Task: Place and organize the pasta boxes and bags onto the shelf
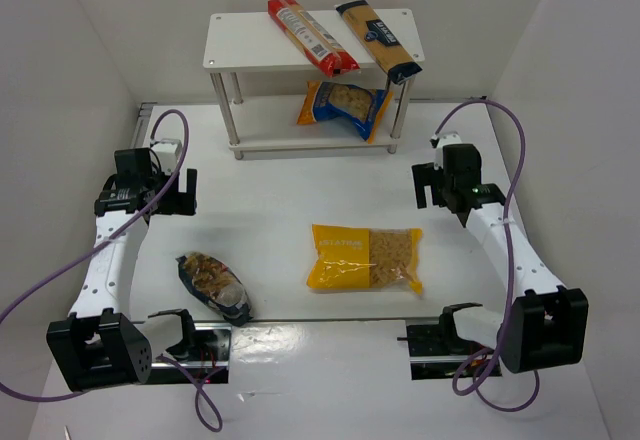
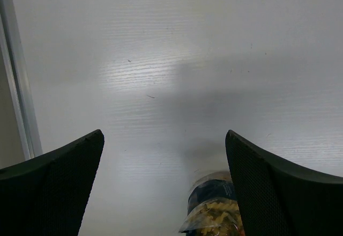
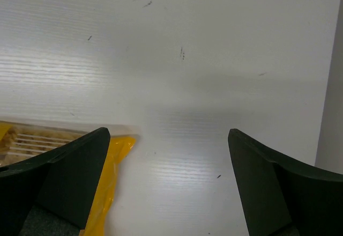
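The white two-tier shelf [image 1: 240, 50] stands at the back. On its top board lie the long red pack [image 1: 311, 35] and the long yellow-navy pack [image 1: 378, 40], which overhangs the right front corner. The blue-yellow bag [image 1: 345, 108] lies on the lower board. The yellow bag with clear window [image 1: 364, 258] lies flat mid-table; its corner shows in the right wrist view [image 3: 115, 155]. The dark clear bag of brownish pasta [image 1: 213, 285] lies front left, and its end shows in the left wrist view [image 2: 214, 206]. My left gripper [image 1: 176, 192] and right gripper [image 1: 432, 186] are open, empty, above the table.
White walls close in the table on the left, right and back. A metal rail [image 1: 300, 322] shows at the near edge by each arm base. Purple cables [image 1: 520, 170] loop beside each arm.
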### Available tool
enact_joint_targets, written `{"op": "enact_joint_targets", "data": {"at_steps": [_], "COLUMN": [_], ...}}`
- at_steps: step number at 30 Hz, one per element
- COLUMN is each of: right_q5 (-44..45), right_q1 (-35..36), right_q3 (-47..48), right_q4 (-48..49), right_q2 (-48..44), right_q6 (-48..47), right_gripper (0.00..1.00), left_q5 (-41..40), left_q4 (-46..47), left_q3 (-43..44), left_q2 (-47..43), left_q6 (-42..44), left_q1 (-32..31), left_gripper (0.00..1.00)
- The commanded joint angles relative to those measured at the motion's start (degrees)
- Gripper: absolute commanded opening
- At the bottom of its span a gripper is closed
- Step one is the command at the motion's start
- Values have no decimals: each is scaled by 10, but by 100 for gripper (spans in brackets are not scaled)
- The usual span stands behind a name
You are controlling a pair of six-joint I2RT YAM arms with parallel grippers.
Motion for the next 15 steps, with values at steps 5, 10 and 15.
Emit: {"op": "enact_joint_targets", "data": {"at_steps": [5,10,15], "right_q5": [-33,-38,-131], "right_q1": [9,9,9], "right_q3": [34,16,24], "right_q4": [0,6,-14], "right_q2": [17,-11,-11], "right_q6": [8,-13,-58], "right_gripper": [99,99,99], "left_q5": [21,27,27], "left_q4": [-1,-6,-6], "left_q3": [6,6,6], "left_q2": [-6,-11,-22], "left_q6": [5,11,11], "left_q1": [-1,-1,-1], "left_gripper": [100,100,100]}}
